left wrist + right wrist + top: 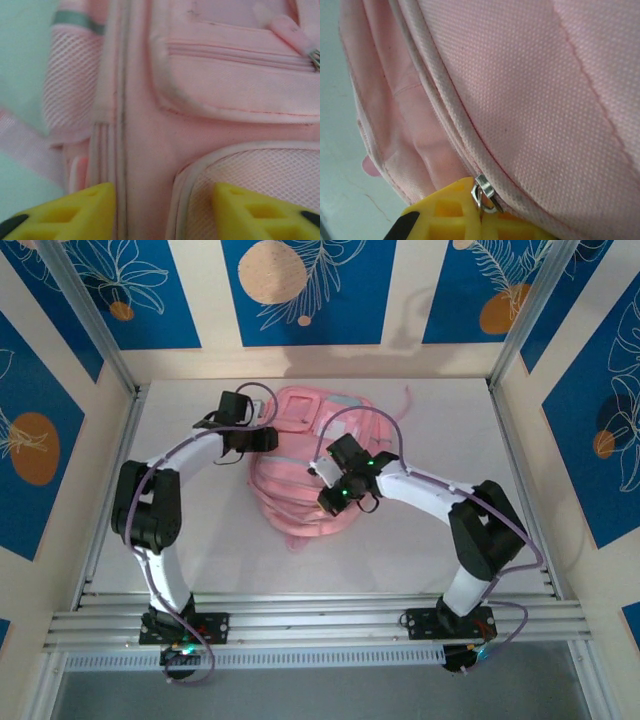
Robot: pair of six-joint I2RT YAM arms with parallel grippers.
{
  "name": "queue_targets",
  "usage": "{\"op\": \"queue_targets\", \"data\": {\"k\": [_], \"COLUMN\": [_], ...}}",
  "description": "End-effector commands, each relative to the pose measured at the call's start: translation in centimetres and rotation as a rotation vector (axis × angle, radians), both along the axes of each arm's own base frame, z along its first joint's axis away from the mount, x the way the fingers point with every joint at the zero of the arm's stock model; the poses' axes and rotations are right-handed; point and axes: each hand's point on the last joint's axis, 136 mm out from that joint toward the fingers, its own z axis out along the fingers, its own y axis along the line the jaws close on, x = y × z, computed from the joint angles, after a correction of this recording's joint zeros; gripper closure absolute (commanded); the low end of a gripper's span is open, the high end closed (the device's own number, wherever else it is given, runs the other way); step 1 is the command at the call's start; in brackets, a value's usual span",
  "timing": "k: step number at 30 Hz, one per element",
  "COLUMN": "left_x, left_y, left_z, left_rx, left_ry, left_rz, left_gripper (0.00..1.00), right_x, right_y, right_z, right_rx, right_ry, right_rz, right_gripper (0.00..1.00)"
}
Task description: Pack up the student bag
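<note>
Sagging limply, the student bag (290, 505) is judged soft and light, best taken by the zip pull (485, 193) pinched in the right gripper (476, 212), the left gripper (162, 200) being held parted

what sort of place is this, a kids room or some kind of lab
Most likely a robot test cell, not a home: a left arm and right arm bolted to an aluminium rail, a white table fenced by metal posts and printed blue panels, with a student bag on it.
</note>
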Motion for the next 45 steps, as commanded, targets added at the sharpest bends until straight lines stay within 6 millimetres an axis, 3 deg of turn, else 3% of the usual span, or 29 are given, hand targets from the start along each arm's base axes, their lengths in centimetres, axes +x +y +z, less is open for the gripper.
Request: {"op": "queue_targets", "data": {"k": [1, 5, 11, 17, 18, 20, 21, 23, 26, 31, 35, 40, 45], "left_x": [-1.8, -4.9, -8.6, -8.8, -8.6, -8.1, -7.9, -7.5, -7.2, -8.0, -8.7, -9.3, -9.3], "left_y": [2.1, 2.3, 1.7, 1.2, 1.1, 0.6, 0.7, 0.8, 1.0, 2.1, 2.5, 2.2, 2.0], "left_z": [3.5, 4.1, 1.8, -0.8, -1.2, -1.7, -1.8, -1.8, -1.5, -1.8, -2.2, -2.5, -1.5], "left_rx": [0.01, -0.082, -0.258, -0.405, -0.42, -0.441, -0.442, -0.445, -0.418, -0.332, -0.289, -0.29, -0.298], "left_ry": [-0.011, 0.029, 0.121, 0.165, 0.174, 0.182, 0.178, 0.148, 0.12, 0.119, 0.131, 0.151, 0.13], "left_rz": [0.09, 0.152, 0.236, 0.359, 0.367, 0.369, 0.377, 0.386, 0.362, 0.351, 0.332, 0.308, 0.28], "left_gripper": [0.37, 0.3, 0.26, 0.27, 0.29, 0.43, 0.51, 0.77, 1.0, 1.0, 1.0, 1.0, 0.96], "right_x": [-0.2, 0.7, 1.6, 0.4, 0.2, -0.6, -0.8, -1.5, -1.8, 0.0, 3.2, 8.0, 9.6], "right_y": [4.2, 6.8, 8.7, 10.0, 10.0, 9.8, 9.5, 8.4, 5.4, -0.9, -4.3, -5.7, -4.5], "right_z": [0.8, 1.1, 1.2, 1.2, 1.1, 0.7, 0.4, -0.4, -1.8, -3.1, -2.1, 0.4, 2.7], "right_rx": [0.081, 0.088, 0.111, 0.139, 0.138, 0.122, 0.109, 0.064, -0.062, -0.244, -0.275, -0.249, -0.118], "right_ry": [0.027, 0.033, 0.021, -0.017, -0.017, -0.007, -0.002, 0.0, -0.026, -0.022, -0.056, -0.163, -0.163], "right_rz": [0.032, 0.036, -0.019, -0.019, -0.013, 0.008, 0.015, 0.048, 0.088, 0.045, -0.047, -0.163, -0.218], "right_gripper": [1.0, 1.0, 1.0, 1.0, 1.0, 1.0, 1.0, 1.0, 1.0, 1.0, 1.0, 1.0, 0.99]}}
